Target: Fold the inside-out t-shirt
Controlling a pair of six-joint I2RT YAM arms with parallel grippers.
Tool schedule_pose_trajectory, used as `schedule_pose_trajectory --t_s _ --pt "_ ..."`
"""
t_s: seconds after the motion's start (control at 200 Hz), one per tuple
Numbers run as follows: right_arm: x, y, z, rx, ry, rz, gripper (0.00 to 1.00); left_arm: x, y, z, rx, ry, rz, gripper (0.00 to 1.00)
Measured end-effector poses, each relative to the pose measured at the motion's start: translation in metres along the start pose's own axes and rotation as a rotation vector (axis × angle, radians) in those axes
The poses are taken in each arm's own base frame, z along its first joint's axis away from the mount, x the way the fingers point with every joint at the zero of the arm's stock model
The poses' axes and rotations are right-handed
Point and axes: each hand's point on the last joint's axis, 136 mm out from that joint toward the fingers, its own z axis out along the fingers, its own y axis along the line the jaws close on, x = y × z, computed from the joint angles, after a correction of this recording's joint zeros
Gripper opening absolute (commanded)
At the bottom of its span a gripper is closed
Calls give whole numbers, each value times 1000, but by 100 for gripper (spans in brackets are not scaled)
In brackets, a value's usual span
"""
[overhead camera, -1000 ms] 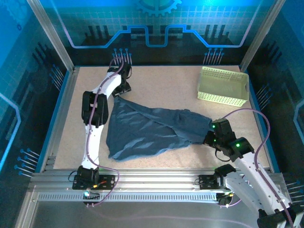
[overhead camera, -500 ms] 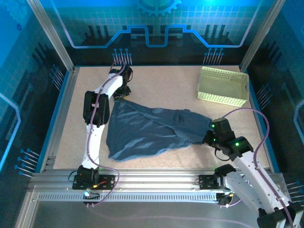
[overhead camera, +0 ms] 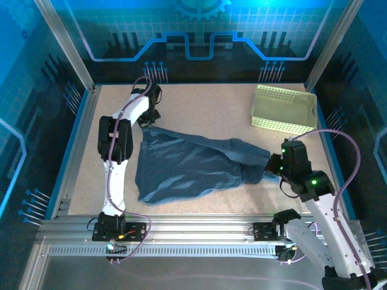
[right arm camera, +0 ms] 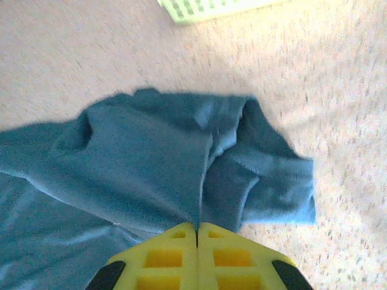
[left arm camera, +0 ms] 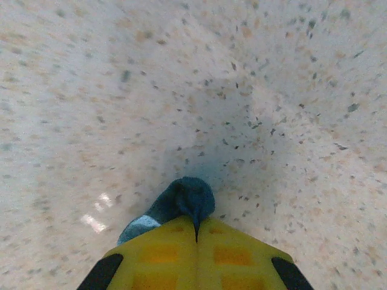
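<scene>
Across the middle of the speckled table (overhead camera: 211, 99), between both arms: inside-out t-shirt (overhead camera: 187, 169), dark slate-blue, wrinkled, spread broad toward the left and tapering to a bunched end at the right. Left gripper (left arm camera: 196, 232): clenched on a small tuft of the t-shirt at its far-left corner; yellow fingers (left arm camera: 163, 260) pressed together, tuft protruding just past the tips, bare table beyond. Right gripper (right arm camera: 197, 228): clenched likewise, grasping the t-shirt at its bunched right end; fabric gathered in folds ahead of the closed tips, one loose flap extending to the right. Far edge of the t-shirt fairly straight between the two grip points, near hem lying slack on the table. Left gripped end down at the table, right gripped end lifted off it. At the far-right corner of the table: pale yellow-green perforated basket (overhead camera: 284, 110), upright, well apart from the t-shirt and from both grippers.
</scene>
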Motion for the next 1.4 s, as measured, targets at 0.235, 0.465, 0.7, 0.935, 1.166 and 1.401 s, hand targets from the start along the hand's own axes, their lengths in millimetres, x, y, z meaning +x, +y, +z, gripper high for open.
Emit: schedule_pose_trajectory --t_s 0.235,0.465,0.7,0.935,1.166,1.401 --pt "-89 33 -59 -87 -210 -18 0 -52 13 -146 179 -261 -41 0" --pt "-189 75 -132 -188 -427 -36 0 -81 67 -345 453 -639 -137 0" --pt "-240 107 -231 -334 -653 -88 0 -38 153 -467 673 -915 -213 0" --pt "-234 121 -321 -494 -816 -165 0 15 204 -497 837 -1049 -255 0" --pt "-228 119 -375 -539 -943 -194 0 16 203 -511 901 -1082 -249 0" --pt "-267 148 -329 -545 -867 -228 0 -13 155 -462 807 -968 -193 0"
